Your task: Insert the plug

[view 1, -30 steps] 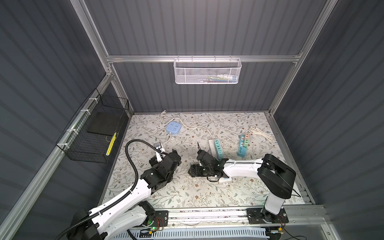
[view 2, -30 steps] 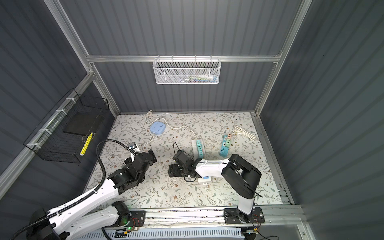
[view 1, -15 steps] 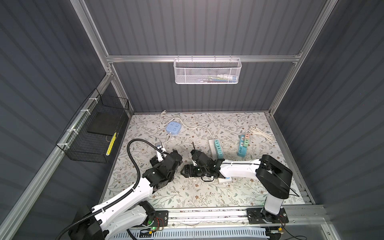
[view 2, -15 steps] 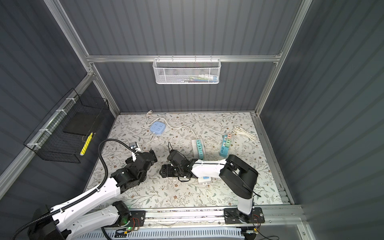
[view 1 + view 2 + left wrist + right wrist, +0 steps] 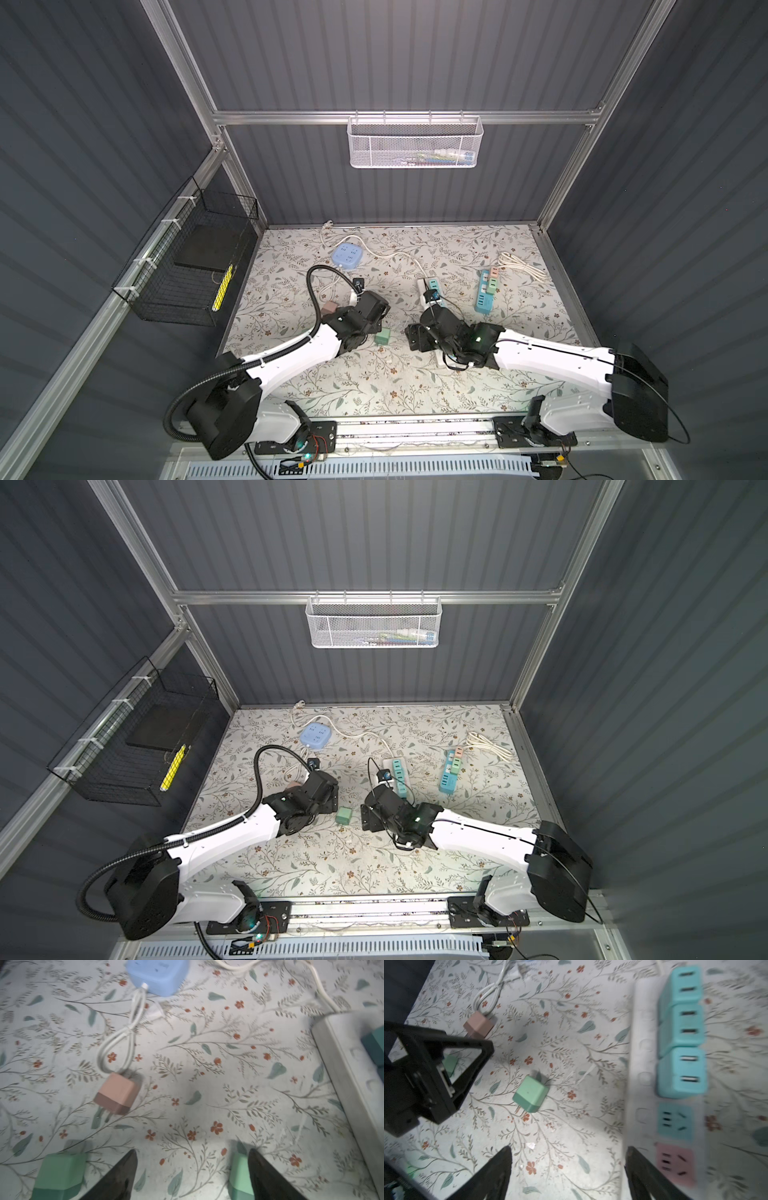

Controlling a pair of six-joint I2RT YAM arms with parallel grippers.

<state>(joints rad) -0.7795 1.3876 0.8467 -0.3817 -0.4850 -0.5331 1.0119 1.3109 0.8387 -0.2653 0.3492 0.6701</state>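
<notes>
A green plug (image 5: 382, 336) (image 5: 344, 816) lies loose on the floral mat between my two grippers. In the left wrist view this green plug (image 5: 239, 1174) shows just inside one finger of the open left gripper (image 5: 192, 1167), with a wide gap to the other finger. A second green plug (image 5: 60, 1172) lies outside the other finger. The right gripper (image 5: 569, 1167) is open over bare mat, with the green plug (image 5: 530, 1094) ahead of it. Beside it lies the white power strip (image 5: 643, 1053) with free teal (image 5: 675, 1122) and pink (image 5: 675, 1161) sockets.
A pink plug (image 5: 116, 1093) beside a white cable lies near a blue cube socket (image 5: 348, 255). Three teal adapters (image 5: 681, 1032) fill the strip's far end. A second, multicoloured strip (image 5: 486, 291) and a coiled cable (image 5: 521, 266) lie at the right. A black wire basket (image 5: 187, 270) hangs on the left wall.
My right gripper first reached left, then drew back to the right, uncovering the green plug on the mat. The left arm has moved down and to the right.
</notes>
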